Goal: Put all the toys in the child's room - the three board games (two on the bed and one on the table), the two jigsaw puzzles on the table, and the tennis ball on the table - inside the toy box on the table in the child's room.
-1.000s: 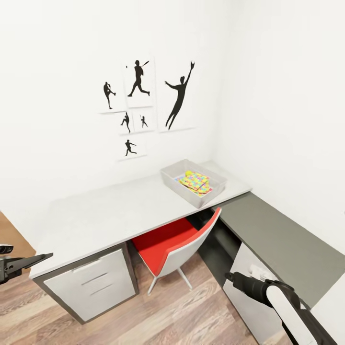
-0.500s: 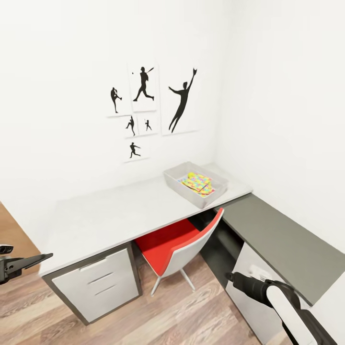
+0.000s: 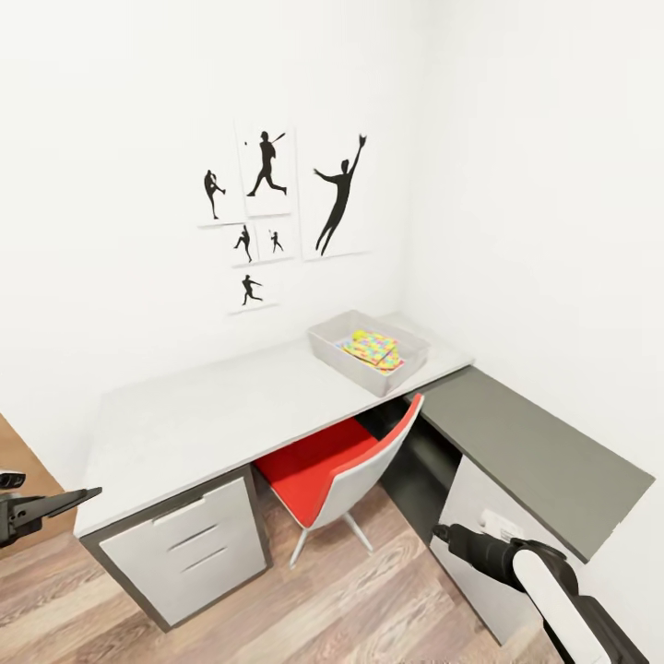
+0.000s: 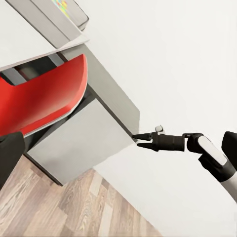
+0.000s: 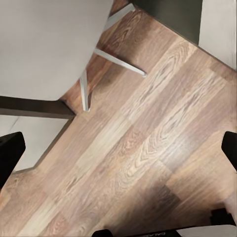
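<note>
The pale grey toy box [image 3: 325,347] stands at the far right end of the light table [image 3: 212,415], near the wall corner. Colourful jigsaw puzzles [image 3: 372,350] and the tennis ball lie inside it. The board games and the bed are out of view. My left gripper [image 3: 69,500] hangs low at the left, off the table's front corner, open and empty [image 4: 121,148]. My right gripper [image 3: 441,532] is low at the right, close to the cabinet's light door panel [image 3: 480,516], with its fingers spread over the wood floor [image 5: 118,148]. The right gripper [image 4: 138,137] also shows from the side in the left wrist view.
A red and white chair [image 3: 341,470] is tucked under the table between a drawer unit [image 3: 184,553] and the lower dark grey cabinet top [image 3: 526,443]. Black sports silhouettes [image 3: 277,198] hang on the white wall. Wood-plank floor [image 3: 369,599] lies open in front.
The camera has shifted, so the desk sits slightly farther off and more of the dark cabinet top shows. Both arms hold the same pose; nothing on the table has moved.
</note>
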`<state>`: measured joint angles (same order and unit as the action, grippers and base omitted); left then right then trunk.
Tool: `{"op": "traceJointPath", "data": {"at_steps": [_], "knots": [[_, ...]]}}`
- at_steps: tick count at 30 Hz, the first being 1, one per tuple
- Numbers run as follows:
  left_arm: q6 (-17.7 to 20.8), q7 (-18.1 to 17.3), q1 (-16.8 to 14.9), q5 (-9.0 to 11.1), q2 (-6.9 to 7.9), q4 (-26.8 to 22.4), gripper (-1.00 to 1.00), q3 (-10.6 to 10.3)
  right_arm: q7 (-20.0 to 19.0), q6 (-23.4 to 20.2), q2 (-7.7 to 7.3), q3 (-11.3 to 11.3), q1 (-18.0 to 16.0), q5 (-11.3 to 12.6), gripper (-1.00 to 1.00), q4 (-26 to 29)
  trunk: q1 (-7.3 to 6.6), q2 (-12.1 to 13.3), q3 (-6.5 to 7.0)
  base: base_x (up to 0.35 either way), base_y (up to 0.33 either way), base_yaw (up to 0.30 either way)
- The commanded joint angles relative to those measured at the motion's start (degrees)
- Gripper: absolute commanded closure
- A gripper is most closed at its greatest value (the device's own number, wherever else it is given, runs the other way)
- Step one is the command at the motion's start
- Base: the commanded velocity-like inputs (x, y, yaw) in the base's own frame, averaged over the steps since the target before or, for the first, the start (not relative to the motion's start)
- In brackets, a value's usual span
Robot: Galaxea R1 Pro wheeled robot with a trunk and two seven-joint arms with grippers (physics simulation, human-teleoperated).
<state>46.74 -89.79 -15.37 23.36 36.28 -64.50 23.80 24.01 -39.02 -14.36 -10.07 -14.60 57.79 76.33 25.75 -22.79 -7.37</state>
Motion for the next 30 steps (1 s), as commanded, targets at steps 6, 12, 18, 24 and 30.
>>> {"op": "traceJointPath", "data": {"at_steps": [6,12,18,24,30], "knots": [[0.63,-0.21,-0.01,-0.04,0.02,-0.01,-1.0,0.02,0.6,0.0,-0.03,-0.13,-0.06,0.65,-1.0,-0.13,0.03,-0.13,-0.13,-0.145,0.024,-0.274],[0.63,-0.21,-0.01,-0.02,0.02,-0.01,-1.0,0.02,0.6,0.0,0.0,-0.17,-0.07,0.66,-1.0,-0.2,0.03,-0.13,-0.13,-0.18,0.067,-0.28],[0.64,-0.21,-0.01,-0.06,0.02,-0.01,-1.0,0.02,0.6,0.0,0.03,-0.19,-0.06,0.66,-1.0,-0.4,0.03,-0.13,-0.13,-0.134,0.075,-0.281],[0.64,-0.21,-0.01,-0.03,0.02,-0.01,-1.0,0.02,0.6,0.0,0.04,-0.21,-0.07,0.66,-1.0,-1.01,0.03,-0.13,-0.13,-0.055,0.025,-0.281],[0.64,-0.21,-0.01,0.0,0.02,-0.01,-1.0,0.03,0.6,0.0,0.04,-0.22,-0.08,0.66,-1.0,-1.16,0.03,-0.13,-0.13,-0.028,0.011,-0.281]]}}
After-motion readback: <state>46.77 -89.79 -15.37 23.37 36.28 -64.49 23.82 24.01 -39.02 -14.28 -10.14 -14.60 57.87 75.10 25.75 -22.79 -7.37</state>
